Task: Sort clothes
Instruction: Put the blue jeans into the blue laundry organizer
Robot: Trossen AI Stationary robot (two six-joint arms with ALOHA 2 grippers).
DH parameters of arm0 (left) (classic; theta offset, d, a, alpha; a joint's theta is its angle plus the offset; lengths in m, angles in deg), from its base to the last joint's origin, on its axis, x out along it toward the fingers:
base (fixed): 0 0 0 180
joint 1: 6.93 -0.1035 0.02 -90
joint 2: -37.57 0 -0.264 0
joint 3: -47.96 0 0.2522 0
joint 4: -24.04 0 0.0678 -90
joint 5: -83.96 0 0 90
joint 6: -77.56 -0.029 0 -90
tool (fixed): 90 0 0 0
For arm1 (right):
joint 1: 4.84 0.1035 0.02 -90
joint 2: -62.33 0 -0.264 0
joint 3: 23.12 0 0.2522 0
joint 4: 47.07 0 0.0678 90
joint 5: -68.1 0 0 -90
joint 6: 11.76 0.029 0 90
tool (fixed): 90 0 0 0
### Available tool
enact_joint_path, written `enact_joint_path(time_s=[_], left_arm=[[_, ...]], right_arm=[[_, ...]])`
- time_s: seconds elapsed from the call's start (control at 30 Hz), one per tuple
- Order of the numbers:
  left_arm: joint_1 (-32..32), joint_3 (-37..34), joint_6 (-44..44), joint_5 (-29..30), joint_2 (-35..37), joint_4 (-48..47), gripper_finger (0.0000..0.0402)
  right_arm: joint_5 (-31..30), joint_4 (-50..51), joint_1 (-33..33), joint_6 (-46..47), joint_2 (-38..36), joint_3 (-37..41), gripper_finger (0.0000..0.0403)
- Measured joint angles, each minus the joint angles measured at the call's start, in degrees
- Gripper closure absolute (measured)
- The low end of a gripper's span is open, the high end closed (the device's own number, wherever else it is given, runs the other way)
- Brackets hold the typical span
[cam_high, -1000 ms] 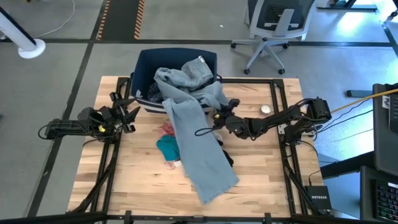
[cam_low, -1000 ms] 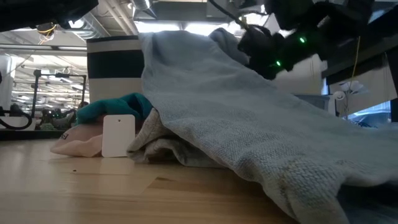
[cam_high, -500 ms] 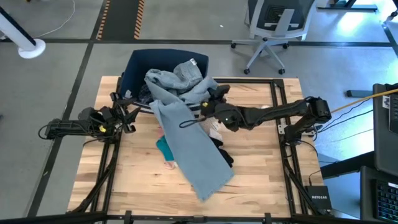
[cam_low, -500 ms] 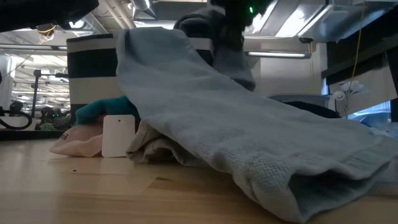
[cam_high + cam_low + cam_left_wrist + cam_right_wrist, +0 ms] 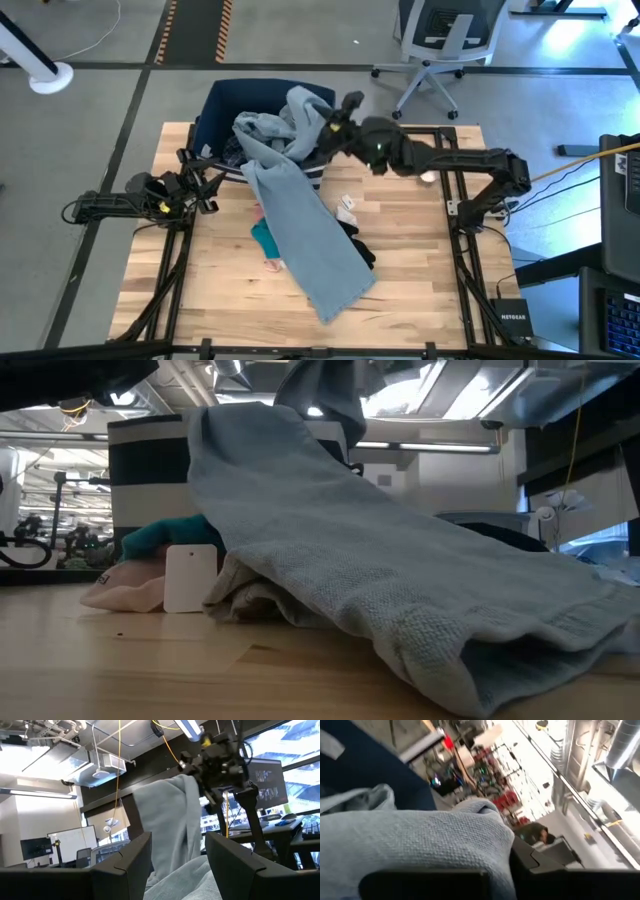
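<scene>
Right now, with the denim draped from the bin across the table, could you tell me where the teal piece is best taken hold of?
Grip the teal piece at its exposed edge on the left arm's side, coming from above. The pale denim piece covers its other side, and a pink piece lies beside it, so only that edge looks free. The left gripper, fingers open, is nearest.

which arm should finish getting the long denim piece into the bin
Right, probably. The right gripper is over the navy bin, shut on the pale denim piece, whose tail trails across the table. The left gripper waits open at the table's left edge.
</scene>
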Motion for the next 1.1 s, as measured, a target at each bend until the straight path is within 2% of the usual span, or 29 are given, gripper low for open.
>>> enact_joint_path(time_s=[0.13,0.23,0.37,0.53,0.63,0.83,0.97,1.1], left_arm=[[0.0,0.0,0.0,0.0,0.0,0.0,0.0222],[0.0,0.0,0.0,0.0,0.0,0.1,0.0222],[0.0,0.0,-0.4,0.0,0.0,0.1,0.0222],[0.0,0.0,-1.2,0.1,0.0,0.1,0.0222],[0.0,0.0,-1.2,0.1,0.0,0.3,0.0222],[0.0,0.0,-1.1,0.1,0.0,0.4,0.0222],[0.0,0.0,-1.0,0.1,0.0,0.3,0.0222],[0.0,0.0,-0.8,0.1,0.0,0.3,0.0222]], right_arm=[[10.7,-0.9,-4.5,6.5,0.8,0.3,0.0371],[15.1,-1.5,-6.8,10.4,3.0,0.3,0.0371],[17.1,-1.6,-8.2,12.9,6.5,0.3,0.0360],[15.9,0.5,-8.0,11.4,9.3,0.1,0.0325],[14.9,8.1,-8.0,11.2,9.3,-3.1,0.0282],[14.8,35.4,-7.7,14.1,9.3,-16.0,0.0199],[14.4,49.0,-6.9,16.9,9.2,-24.7,0.0175],[14.4,56.5,-4.1,19.3,9.1,-30.3,0.0172]])
